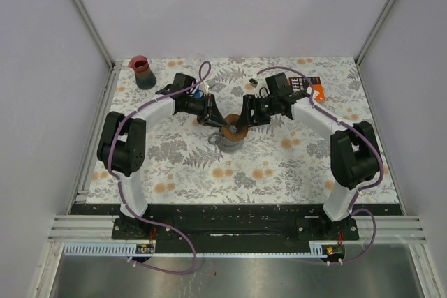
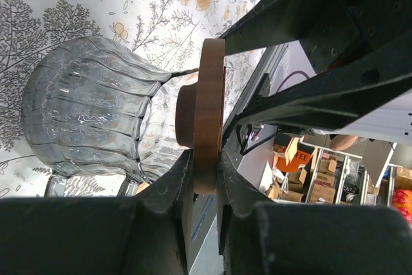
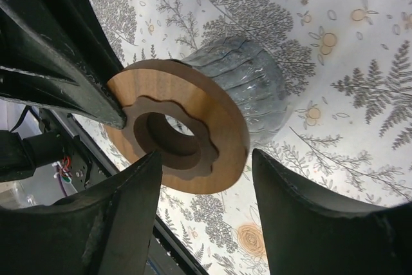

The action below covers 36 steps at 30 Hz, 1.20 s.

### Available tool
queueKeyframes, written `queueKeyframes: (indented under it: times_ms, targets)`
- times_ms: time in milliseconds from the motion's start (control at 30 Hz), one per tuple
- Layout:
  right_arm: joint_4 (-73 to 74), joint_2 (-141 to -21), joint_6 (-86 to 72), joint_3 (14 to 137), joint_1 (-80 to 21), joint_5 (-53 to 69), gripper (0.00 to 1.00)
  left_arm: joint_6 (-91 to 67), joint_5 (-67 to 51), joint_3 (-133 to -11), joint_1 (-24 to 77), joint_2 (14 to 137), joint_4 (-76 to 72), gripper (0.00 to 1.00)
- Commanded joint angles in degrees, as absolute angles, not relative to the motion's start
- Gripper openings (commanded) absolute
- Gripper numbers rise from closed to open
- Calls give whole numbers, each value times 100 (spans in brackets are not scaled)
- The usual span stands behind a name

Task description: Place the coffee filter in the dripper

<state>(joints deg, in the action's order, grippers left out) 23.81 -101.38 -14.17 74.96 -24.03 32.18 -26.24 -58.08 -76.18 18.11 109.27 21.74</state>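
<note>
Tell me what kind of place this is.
Probably a robot lab's test cell: white panels in a metal frame enclose a floral-cloth table, a left arm and right arm are bolted to its near edge, and cardboard boxes fill shelves beyond.

A round brown wooden collar (image 3: 222, 123) faces the camera. It has a scalloped recess and a central hole. Behind it, toward the upper right, bulges the ribbed clear glass dripper (image 3: 257, 82) it belongs to. From the upper left, the black left tool (image 3: 118, 118) grips the collar at its left rim, one finger lying across the wooden face. The right tool (image 3: 206, 156) fills the bottom of the view with its jaws well apart. The collar's lower rim sits between them; contact cannot be judged. Beneath lies the white surface (image 3: 347, 49), printed with grey ferns and orange flowers. At lower left, thin coloured wires (image 3: 64, 169) show past its edge.
</note>
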Motion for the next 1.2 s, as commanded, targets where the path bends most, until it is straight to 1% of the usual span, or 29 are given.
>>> queueKeyframes:
  times_ms: [0,67,200,333,367,467,600,633,700,900,1167]
  targets:
    - [2232,-10405,-1529,7795,-2698,3104,63,-2127,-4694,-7848,1775,11083,2645,14]
    - [2442,-10520,-1494,7945,-2759,3006,58,-2057,-4449,-7892,1775,11039,2742,20]
    - [2689,-10547,-1406,8147,-2891,2681,50,-1837,-3930,-7998,1767,10969,2926,34]
    - [2794,-10564,-1389,8314,-2997,2444,40,-1802,-3815,-8051,1775,10943,2962,43]
    - [2821,-10573,-1380,8358,-3041,2374,39,-1802,-3797,-8051,1775,10916,2971,48]
    - [2997,-10608,-1319,8516,-3146,2154,36,-1688,-3727,-8086,1784,10776,2962,55]
    - [3120,-10678,-1283,8674,-3234,2004,34,-1521,-3499,-8165,1784,10530,2988,61]
    - [3146,-10696,-1283,8701,-3243,1978,34,-1494,-3420,-8174,1784,10460,2988,64]
    - [3216,-10758,-1283,8771,-3243,1916,33,-1450,-3296,-8218,1784,10380,3015,66]
    - [3384,-10837,-1239,8877,-3243,1855,27,-1380,-3331,-8253,1784,10257,3067,67]
    - [3524,-10767,-1195,8991,-3243,1863,25,-1283,-3498,-8525,1775,10073,3225,67]
